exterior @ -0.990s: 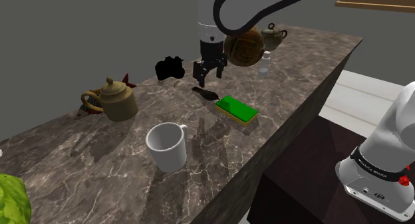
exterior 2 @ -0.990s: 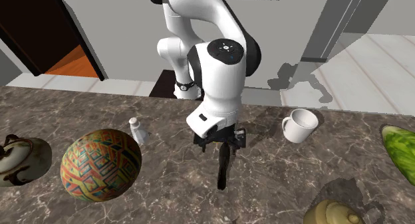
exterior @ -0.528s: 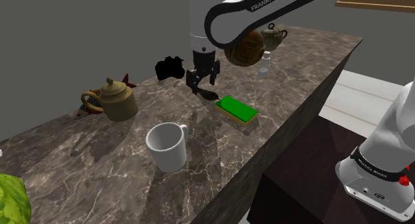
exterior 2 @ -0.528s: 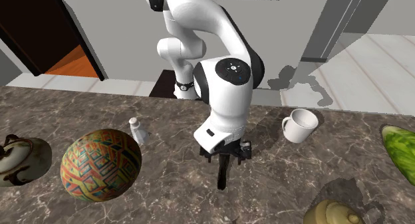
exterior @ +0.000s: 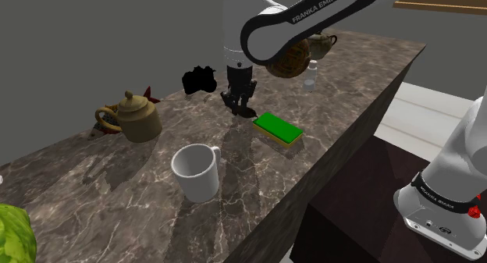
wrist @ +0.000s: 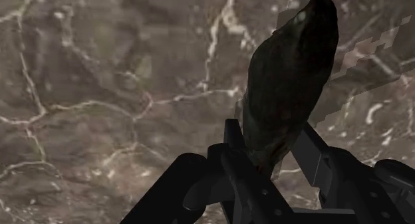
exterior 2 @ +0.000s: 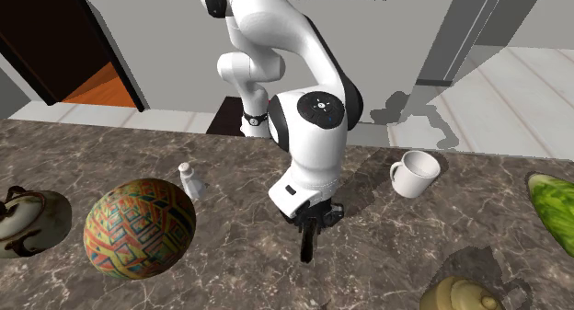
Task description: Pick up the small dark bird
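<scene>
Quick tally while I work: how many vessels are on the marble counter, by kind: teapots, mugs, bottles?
Teapots: 2 (tan round teapot, grey lidded teapot)
Mugs: 1 (white handled mug)
Bottles: 1 (small white bottle)
Total: 4

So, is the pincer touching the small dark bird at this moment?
Not touching yet. In the wrist view the two fingers of the pincer stand open on both sides of the dark bird, and some counter shows between it and the right finger.
</scene>
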